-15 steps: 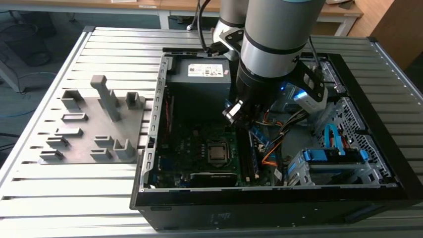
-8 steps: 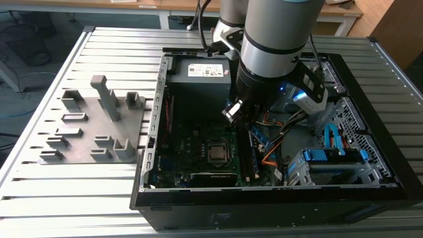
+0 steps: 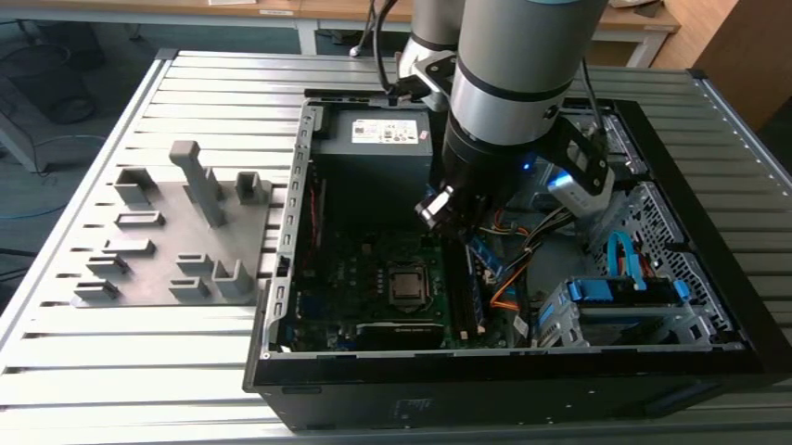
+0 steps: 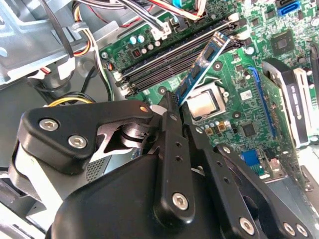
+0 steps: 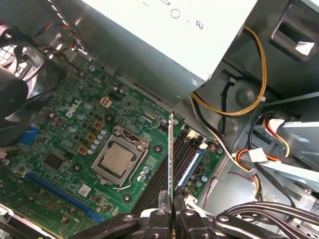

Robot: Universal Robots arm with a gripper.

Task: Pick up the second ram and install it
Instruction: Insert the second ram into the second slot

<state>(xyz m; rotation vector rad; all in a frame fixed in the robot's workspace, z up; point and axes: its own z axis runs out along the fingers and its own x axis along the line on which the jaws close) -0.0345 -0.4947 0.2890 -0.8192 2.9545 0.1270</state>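
Down inside an open black metal computer case point(image 3: 495, 389) in the exterior view, a black two-fingered gripper point(image 3: 452, 218), low over the green motherboard point(image 3: 359, 269). Both fingers point(image 5: 162, 201) drawn in narrow, clamped on the middle of the second ram point(image 5: 171, 154) — a thin, dark memory stick with a bluish label. Seen edge-on in the first wrist view, label side up in the second wrist view. Held above the row of long black memory slots point(image 4: 169, 59), slanted across them, not seated. Just beside the slots, a square silver processor point(image 5: 118, 159) in its metal socket. In the outermost slot, another blue-labelled stick point(image 5: 191, 168). Well apart at the exterior view's left — outside the case — a grey plastic holder tray point(image 3: 161, 250) with upright blocks.
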